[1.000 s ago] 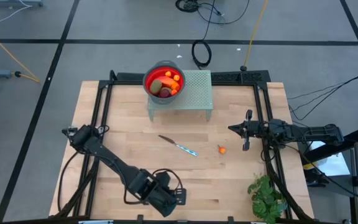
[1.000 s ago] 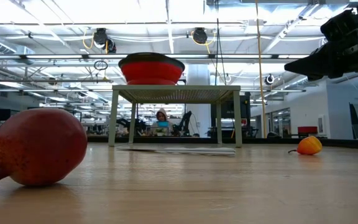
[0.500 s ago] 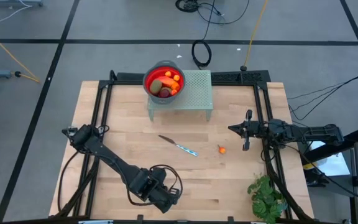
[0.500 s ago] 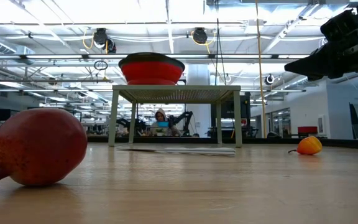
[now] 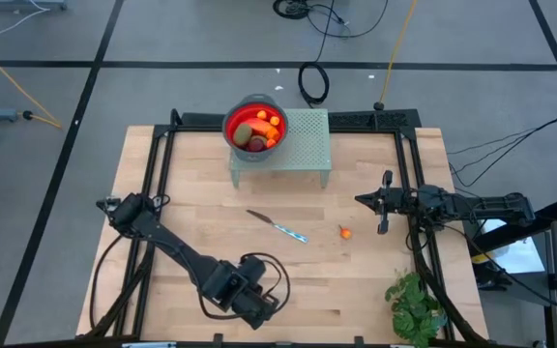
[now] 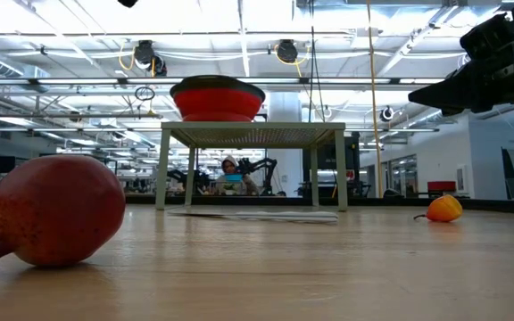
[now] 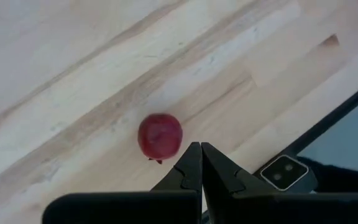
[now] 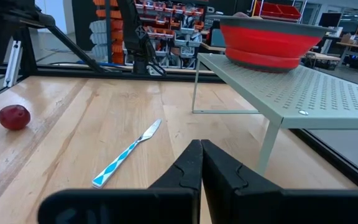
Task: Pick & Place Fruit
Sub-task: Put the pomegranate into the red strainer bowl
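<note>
Red fruit (image 7: 160,135): on bare wood by the table's near edge, just ahead of the left gripper (image 7: 201,163) — not held.
Orange fruit (image 5: 345,232): alone on the table, near the right gripper (image 8: 201,160).
Bowl (image 5: 254,124): on the green stand (image 5: 303,145), already holding several pieces.
Left gripper: fingers pressed together, empty; shifted slightly over the last second, now above the fruit — pick not yet begun.
Right gripper: clenched, empty, waiting at the right edge.
Knife (image 5: 278,227): mid-table.

Dark red fruit (image 6: 47,211) hidden under left arm (image 5: 177,253) in high view
</note>
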Controlling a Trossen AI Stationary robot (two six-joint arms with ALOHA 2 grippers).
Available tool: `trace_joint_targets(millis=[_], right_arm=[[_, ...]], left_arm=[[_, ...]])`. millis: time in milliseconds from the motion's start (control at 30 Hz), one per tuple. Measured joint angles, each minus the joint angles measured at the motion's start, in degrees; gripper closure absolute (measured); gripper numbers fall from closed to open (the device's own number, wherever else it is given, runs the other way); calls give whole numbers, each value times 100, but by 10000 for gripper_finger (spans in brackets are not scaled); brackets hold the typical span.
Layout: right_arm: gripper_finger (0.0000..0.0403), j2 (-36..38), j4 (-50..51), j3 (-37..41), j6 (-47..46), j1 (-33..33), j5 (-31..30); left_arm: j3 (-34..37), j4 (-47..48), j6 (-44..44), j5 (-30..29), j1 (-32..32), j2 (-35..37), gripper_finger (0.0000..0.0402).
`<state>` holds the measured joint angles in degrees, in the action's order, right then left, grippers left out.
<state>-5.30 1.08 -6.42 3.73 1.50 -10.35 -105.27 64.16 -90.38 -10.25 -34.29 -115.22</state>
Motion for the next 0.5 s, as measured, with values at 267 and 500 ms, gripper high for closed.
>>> trace_joint_targets(millis=[267,500], right_arm=[[403,0,2,0,0,0,-4],[403,0,4,0,0,0,-4]], left_arm=[[0,-103,430,264,18,2,394],[0,-100,306,263,18,4,346]])
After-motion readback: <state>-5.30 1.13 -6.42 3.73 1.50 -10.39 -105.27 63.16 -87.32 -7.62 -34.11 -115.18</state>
